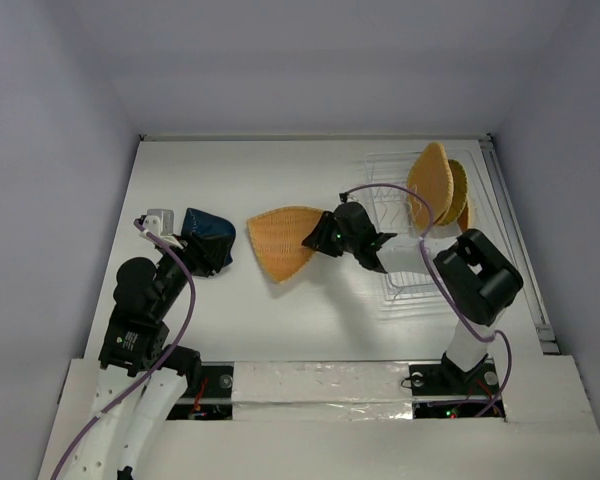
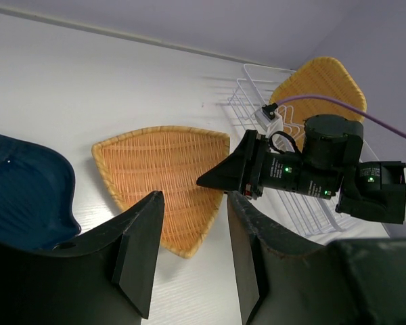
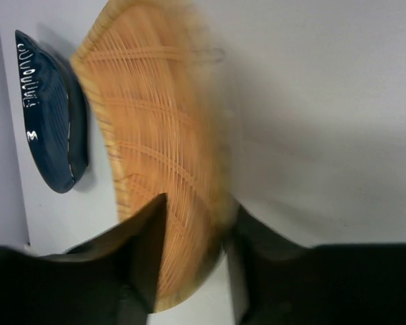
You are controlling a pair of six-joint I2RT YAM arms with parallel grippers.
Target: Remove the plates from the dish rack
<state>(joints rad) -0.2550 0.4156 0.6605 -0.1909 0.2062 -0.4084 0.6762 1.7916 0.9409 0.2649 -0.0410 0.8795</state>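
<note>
A pointed leaf-shaped woven plate (image 1: 278,243) (image 2: 159,162) lies flat on the table left of the dish rack (image 1: 400,285) (image 2: 247,101). My right gripper (image 1: 310,240) (image 3: 197,206) straddles its right rim; the plate (image 3: 155,115) is blurred between fingers that stand apart, so the gripper is open. The dark blue dish (image 1: 212,228) (image 2: 24,193) (image 3: 47,115) rests on the table at the left. Beside it is my left gripper (image 1: 202,255) (image 2: 194,200), open, with bare table and part of the leaf-shaped plate in view between its fingers. A large woven plate (image 1: 430,180) (image 2: 321,84) and a smaller one (image 1: 458,190) stand upright in the rack.
The white rack sits against the table's right edge (image 1: 525,260). Walls close in the table on the left, back and right. The right arm's purple cable (image 1: 380,190) arcs over the rack's left part.
</note>
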